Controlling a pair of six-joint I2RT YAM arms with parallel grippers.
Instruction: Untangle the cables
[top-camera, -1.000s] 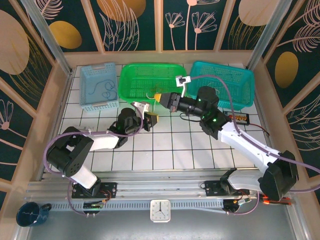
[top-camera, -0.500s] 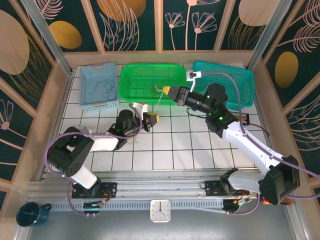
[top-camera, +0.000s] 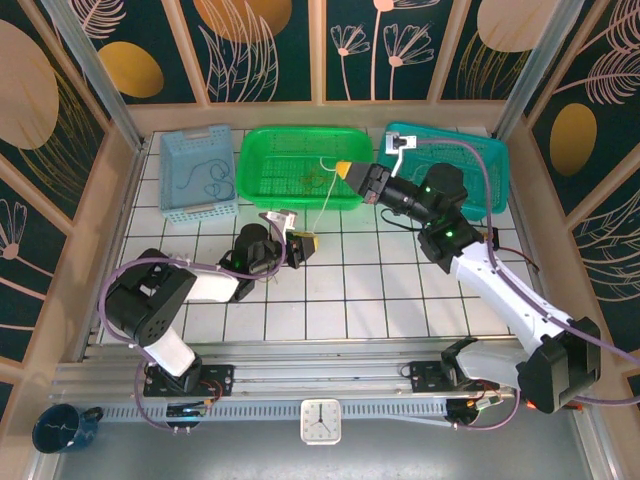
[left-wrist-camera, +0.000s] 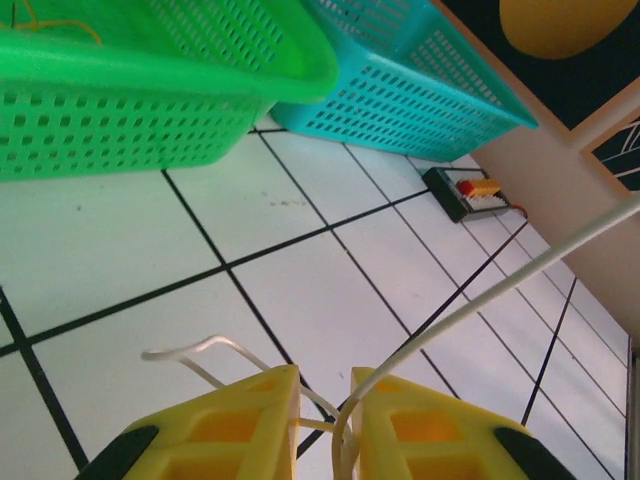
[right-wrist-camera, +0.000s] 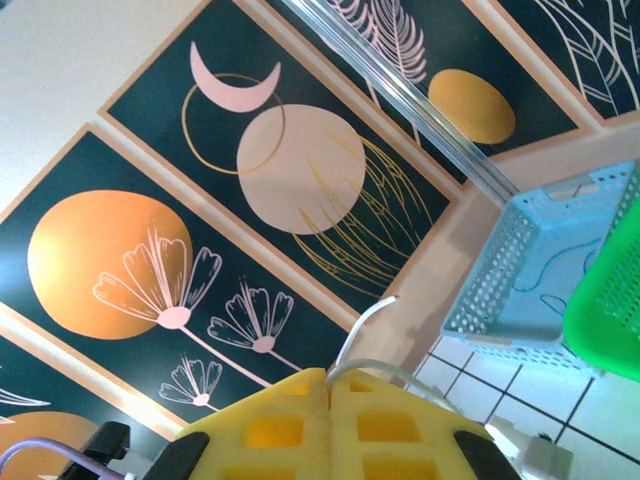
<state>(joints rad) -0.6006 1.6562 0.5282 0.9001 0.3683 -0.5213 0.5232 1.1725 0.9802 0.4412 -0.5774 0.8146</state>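
Note:
A whitish cable (top-camera: 325, 205) stretches taut between my two grippers. The right gripper (top-camera: 343, 170) hangs over the green basket (top-camera: 250, 165) and is shut on the cable's upper end, whose tip (right-wrist-camera: 372, 312) pokes out past the closed yellow fingers (right-wrist-camera: 300, 420). The left gripper (top-camera: 303, 243) hangs low over the tiles; its jaws stand slightly apart with the cable (left-wrist-camera: 500, 290) running loosely through the gap (left-wrist-camera: 325, 375). A tan-gold cable (top-camera: 310, 182) lies in the green basket. A dark cable (top-camera: 200, 180) lies curled in the light blue basket (top-camera: 165, 180).
A teal basket (top-camera: 470, 150) stands at the back right, with a small black box (top-camera: 478, 236) on the tiles in front of it. Wooden walls ring the tiled table. A clock (top-camera: 320, 420) sits at the near edge.
The right gripper has moved back and to the right over the green basket, pulling the whitish cable taut. The left jaws have parted a little around it.

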